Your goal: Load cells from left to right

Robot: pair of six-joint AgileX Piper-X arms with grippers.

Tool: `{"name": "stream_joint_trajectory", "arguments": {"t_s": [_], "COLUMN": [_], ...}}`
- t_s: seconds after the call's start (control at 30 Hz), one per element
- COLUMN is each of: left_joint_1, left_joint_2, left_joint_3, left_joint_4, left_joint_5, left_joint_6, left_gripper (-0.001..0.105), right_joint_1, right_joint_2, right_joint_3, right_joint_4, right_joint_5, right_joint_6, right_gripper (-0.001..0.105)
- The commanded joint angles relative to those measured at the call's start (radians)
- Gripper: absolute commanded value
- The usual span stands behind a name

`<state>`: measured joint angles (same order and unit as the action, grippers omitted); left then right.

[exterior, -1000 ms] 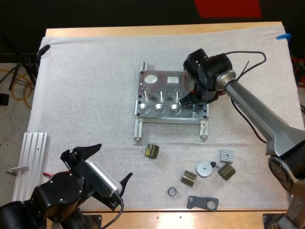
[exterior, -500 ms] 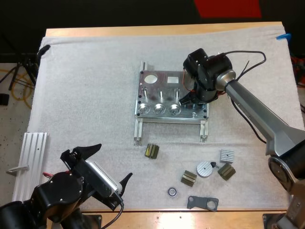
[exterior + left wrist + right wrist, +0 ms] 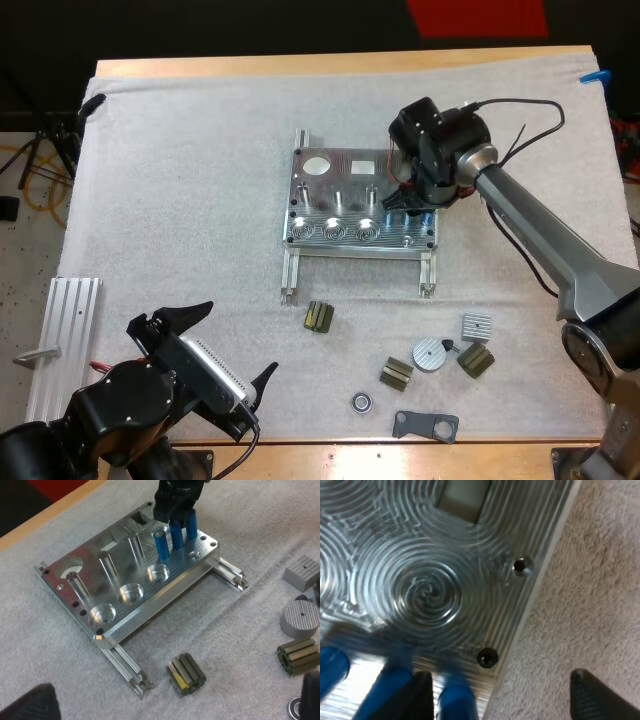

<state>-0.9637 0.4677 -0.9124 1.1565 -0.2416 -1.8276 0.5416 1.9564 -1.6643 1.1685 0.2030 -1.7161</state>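
The metal fixture (image 3: 355, 215) lies mid-mat, with three round pockets along its near edge (image 3: 131, 593). My right gripper (image 3: 405, 203) hangs over the fixture's right end. Bright blue cylinders (image 3: 161, 545) stand upright under the right gripper (image 3: 175, 502), behind the rightmost pocket. In the right wrist view the right gripper (image 3: 500, 685) is open. One blue cylinder (image 3: 455, 700) stands beside one finger (image 3: 415, 692), well clear of the other. My left gripper (image 3: 200, 355) is open and holds nothing, near the table's front left.
Small dark ribbed parts (image 3: 319, 316) (image 3: 397, 374) (image 3: 476, 360) lie in front of the fixture. A silver disc (image 3: 431, 355), a finned block (image 3: 476, 325), a bearing (image 3: 361, 402) and a black bracket (image 3: 425, 426) lie there too. An aluminium rail (image 3: 62, 340) lies at front left.
My right gripper has shifted slightly toward the far side, staying over the fixture's right end. The left arm has not moved.
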Motion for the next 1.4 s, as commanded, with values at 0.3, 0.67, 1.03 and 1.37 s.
{"name": "stream_joint_trajectory", "arguments": {"t_s": [0.3,0.67,1.03,1.37], "left_joint_1": [-0.002,-0.002,0.338,0.792], "left_joint_2": [-0.006,0.012,0.148,0.281], "left_joint_3": [-0.001,-0.001,-0.001,-0.001], "left_joint_4": [-0.010,-0.115,-0.340,-0.487], "left_joint_5": [-0.022,-0.100,0.100,0.367], "left_joint_6": [-0.009,0.015,0.204,0.266], "left_gripper": [0.094,0.094,0.094,0.094], "right_joint_1": [0.008,0.010,0.004,-0.169], "right_joint_2": [-0.109,-0.332,-0.593,-0.613], "right_joint_3": [-0.006,-0.002,0.241,0.310], "right_joint_4": [-0.061,-0.073,-0.217,-0.269], "right_joint_5": [-0.041,-0.043,-0.043,-0.153], "right_joint_6": [-0.015,-0.038,-0.068,-0.114], "right_gripper": [0.059,0.059,0.059,0.059]}}
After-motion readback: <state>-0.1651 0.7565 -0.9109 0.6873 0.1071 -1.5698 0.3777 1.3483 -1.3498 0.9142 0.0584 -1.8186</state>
